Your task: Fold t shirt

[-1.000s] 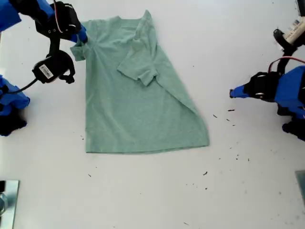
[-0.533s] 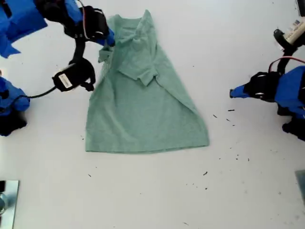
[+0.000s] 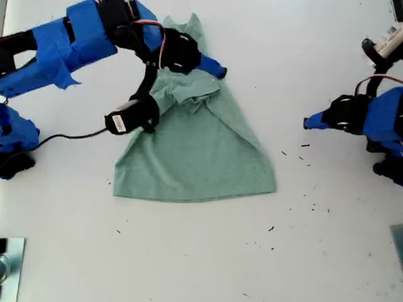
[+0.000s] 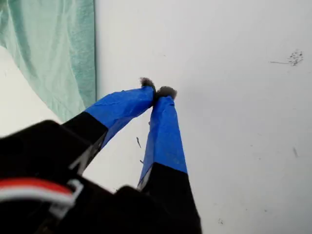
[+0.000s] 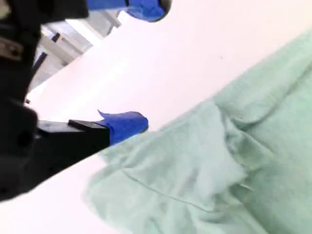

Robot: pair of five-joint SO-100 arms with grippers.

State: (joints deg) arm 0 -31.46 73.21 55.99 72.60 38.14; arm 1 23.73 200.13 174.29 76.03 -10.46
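Cloth of the t shirt (image 3: 189, 145) is lying under my second gripper's (image 5: 146, 63) parted fingers, upper middle of the exterior view, while my first gripper (image 4: 158, 91) is idling pinched empty.

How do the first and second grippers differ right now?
My first gripper has its jaws shut, tips touching; my second gripper has them wide open. The first sits over bare table at the exterior view's right, apart from the t shirt; the second is over the shirt's collar end. Both have blue-taped fingers.

Exterior view overhead, looking straight down, both wrist views close along their jaws, all sharing the t shirt (image 3: 192, 148).
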